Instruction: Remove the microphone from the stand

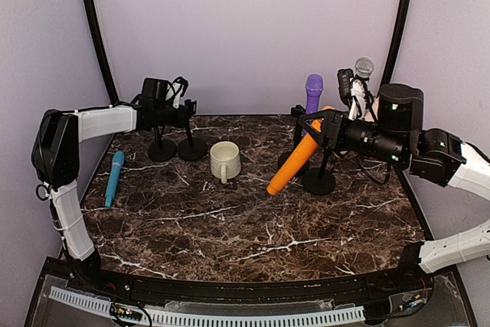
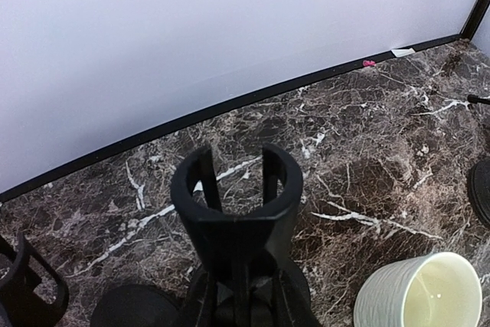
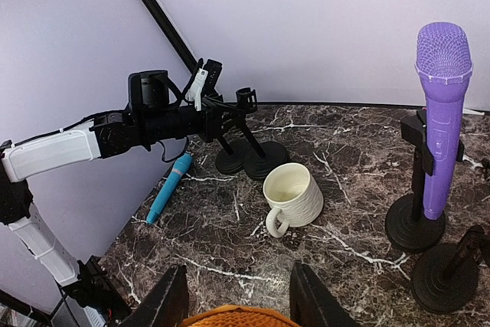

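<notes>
My right gripper [image 1: 316,126] is shut on an orange microphone [image 1: 294,161] and holds it tilted, its lower end down-left over the table. Its head [image 3: 241,317] shows between my fingers [image 3: 174,296] in the right wrist view. A black stand [image 1: 319,179] is just right of it, apart from the microphone; it also shows in the right wrist view [image 3: 448,277]. A purple microphone [image 1: 314,91] stands upright in its stand [image 3: 416,223]. A silver microphone [image 1: 364,67] stands behind. My left gripper [image 1: 182,106] is shut on an empty black stand [image 2: 237,204] at the back left.
A blue microphone [image 1: 114,178] lies flat on the table at the left. A white mug [image 1: 224,161] stands mid-table. A second empty stand [image 1: 161,148] is beside the one I hold. The dark frame posts [image 1: 96,28] and walls close the back and sides.
</notes>
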### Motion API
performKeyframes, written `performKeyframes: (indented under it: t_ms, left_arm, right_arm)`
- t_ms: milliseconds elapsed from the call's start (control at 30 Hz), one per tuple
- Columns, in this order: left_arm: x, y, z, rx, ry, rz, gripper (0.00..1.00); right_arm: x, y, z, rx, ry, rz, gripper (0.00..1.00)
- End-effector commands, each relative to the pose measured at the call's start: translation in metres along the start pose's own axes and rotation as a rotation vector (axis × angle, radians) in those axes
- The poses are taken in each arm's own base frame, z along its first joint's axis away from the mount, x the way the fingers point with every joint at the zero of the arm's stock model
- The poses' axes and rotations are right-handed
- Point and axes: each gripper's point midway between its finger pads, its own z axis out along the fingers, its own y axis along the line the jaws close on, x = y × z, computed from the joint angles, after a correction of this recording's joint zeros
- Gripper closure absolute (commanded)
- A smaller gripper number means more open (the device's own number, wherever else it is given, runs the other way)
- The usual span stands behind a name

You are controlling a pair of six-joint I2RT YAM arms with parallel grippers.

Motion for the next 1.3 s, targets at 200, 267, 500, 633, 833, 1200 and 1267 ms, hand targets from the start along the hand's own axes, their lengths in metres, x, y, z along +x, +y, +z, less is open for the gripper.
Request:
performKeyframes:
  t_ms: [200, 267, 500, 633, 833, 1200, 1267]
  left_arm:
    - [-0.04, 0.006, -0.001, 0.009, -0.13, -0.037, 1.0]
    - [-0.037, 0.009, 0.0, -0.004, -0.121, -0.032, 1.0]
    - [-0.042, 0.008, -0.012, 0.001, -0.121, -0.009, 0.41]
    - [-0.051, 0.007, -0.04, 0.0, -0.148, 0.002, 0.23]
    - [-0.052, -0.009, -0.101, 0.07, -0.168, 0.041, 0.15]
    - [-0.02, -0.266, -0.252, 0.87, -0.14, 0.235, 0.15]
    - [-0.013, -0.298, -0.27, 0.972, -0.111, 0.203, 0.15]
  right_arm:
    - [-0.01, 0.007, -0.001, -0.035, -0.047, 0.025, 0.85]
    - [-0.01, 0.007, -0.001, -0.033, -0.046, 0.024, 0.85]
    - [-0.01, 0.007, -0.001, -0.032, -0.046, 0.024, 0.85]
    - [-0.01, 0.006, -0.002, -0.031, -0.047, 0.022, 0.85]
    - [-0.007, 0.011, -0.001, -0.056, -0.029, 0.013, 0.84]
    - [0.01, 0.034, 0.021, -0.187, 0.013, 0.039, 0.84]
    - [0.009, 0.039, 0.021, -0.216, 0.009, 0.049, 0.84]
